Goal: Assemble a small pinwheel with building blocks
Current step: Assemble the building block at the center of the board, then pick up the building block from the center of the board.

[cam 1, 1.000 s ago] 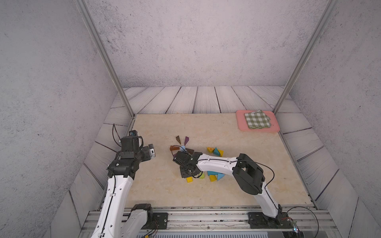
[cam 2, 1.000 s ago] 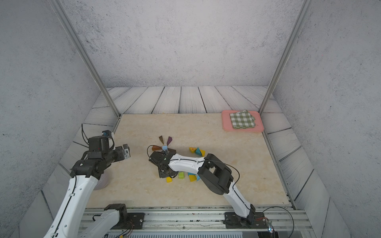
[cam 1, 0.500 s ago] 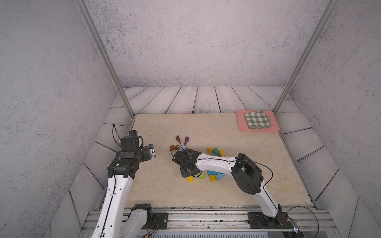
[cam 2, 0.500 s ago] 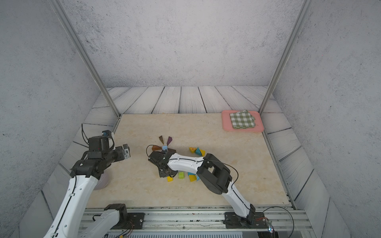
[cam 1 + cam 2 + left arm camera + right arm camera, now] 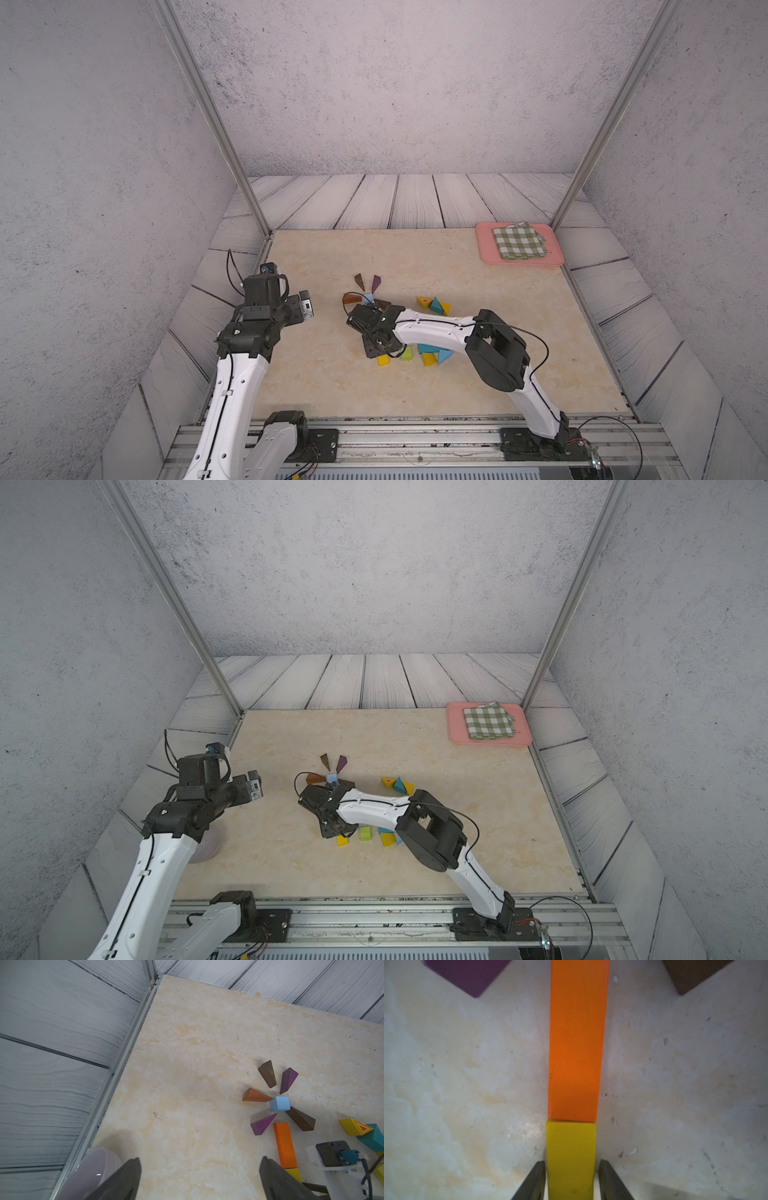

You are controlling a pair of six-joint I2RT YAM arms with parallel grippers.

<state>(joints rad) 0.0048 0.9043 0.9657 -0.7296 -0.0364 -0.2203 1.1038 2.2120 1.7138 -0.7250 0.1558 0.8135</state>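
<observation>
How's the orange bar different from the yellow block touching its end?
The orange bar is orange, the yellow block yellow. The orange bar reaches toward the light-blue cube; the yellow block extends the line away from it. The right gripper straddles the yellow block, jaws just off its sides; the orange bar lies free. Both lie flat, end to end, similar in width.
</observation>
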